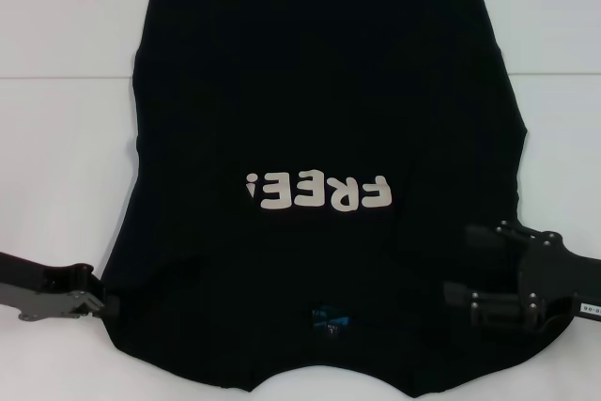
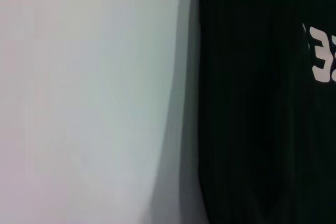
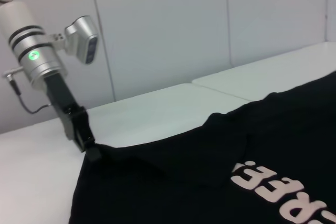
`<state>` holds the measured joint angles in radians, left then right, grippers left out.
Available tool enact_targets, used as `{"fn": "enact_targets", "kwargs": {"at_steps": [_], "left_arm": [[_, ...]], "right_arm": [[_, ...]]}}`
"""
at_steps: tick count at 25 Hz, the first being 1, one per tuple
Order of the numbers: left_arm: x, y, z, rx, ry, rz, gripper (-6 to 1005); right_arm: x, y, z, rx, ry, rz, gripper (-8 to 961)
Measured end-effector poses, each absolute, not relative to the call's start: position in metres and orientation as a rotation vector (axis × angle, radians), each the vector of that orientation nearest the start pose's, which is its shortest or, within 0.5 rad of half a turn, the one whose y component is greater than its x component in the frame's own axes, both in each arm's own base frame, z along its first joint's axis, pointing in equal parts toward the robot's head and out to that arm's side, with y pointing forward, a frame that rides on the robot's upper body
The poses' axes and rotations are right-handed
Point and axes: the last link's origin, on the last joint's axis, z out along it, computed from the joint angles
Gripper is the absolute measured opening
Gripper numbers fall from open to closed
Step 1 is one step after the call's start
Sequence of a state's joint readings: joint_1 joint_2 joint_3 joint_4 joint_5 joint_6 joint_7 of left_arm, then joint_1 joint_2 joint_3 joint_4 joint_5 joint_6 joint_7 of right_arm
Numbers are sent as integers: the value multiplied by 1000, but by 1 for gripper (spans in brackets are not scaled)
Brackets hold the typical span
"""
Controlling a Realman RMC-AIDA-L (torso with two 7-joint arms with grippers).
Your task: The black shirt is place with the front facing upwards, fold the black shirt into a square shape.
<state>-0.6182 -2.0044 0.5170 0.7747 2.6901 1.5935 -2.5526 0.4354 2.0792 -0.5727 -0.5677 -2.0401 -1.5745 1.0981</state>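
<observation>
Head view: left claw closes on black shirt.

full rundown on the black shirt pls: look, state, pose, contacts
The black shirt is soft dark cloth, spread mostly flat and front up on the white table, sleeves apparently tucked in. Cream "FREE!" lettering reads upside down from the head view; a small blue neck label sits at the collar nearest the robot. The left hand meets its near left edge, closing on the corner. The right hand, fingers apart, hovers over its near right side.
</observation>
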Motion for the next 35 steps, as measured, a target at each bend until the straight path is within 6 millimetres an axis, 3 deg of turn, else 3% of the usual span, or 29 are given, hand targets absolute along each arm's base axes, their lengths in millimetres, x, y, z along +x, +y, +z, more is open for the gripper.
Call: {"fn": "enact_targets", "kwargs": {"at_steps": [4, 7, 13, 17, 20, 23, 35], "left_arm": [[-322, 328, 45, 2402, 2343, 68, 97], [-322, 328, 46, 2413, 2315, 106, 27], [-321, 326, 46, 2455, 2255, 102, 27], [-322, 324, 46, 2475, 2229, 119, 27], [-321, 324, 45, 2480, 2220, 125, 26], [-321, 324, 45, 2486, 2212, 130, 26], [-321, 324, 47, 2486, 2215, 151, 27]], "right_arm": [[305, 300, 9, -2612, 649, 696, 924], [304, 310, 37, -2567, 866, 662, 923], [306, 335, 108, -2347, 1467, 348, 921], [302, 348, 135, -2183, 1715, 155, 920], [297, 356, 135, -2154, 1721, -15, 920], [292, 362, 122, -2167, 1713, -135, 919], [280, 369, 63, -2312, 1628, -252, 916]]}}
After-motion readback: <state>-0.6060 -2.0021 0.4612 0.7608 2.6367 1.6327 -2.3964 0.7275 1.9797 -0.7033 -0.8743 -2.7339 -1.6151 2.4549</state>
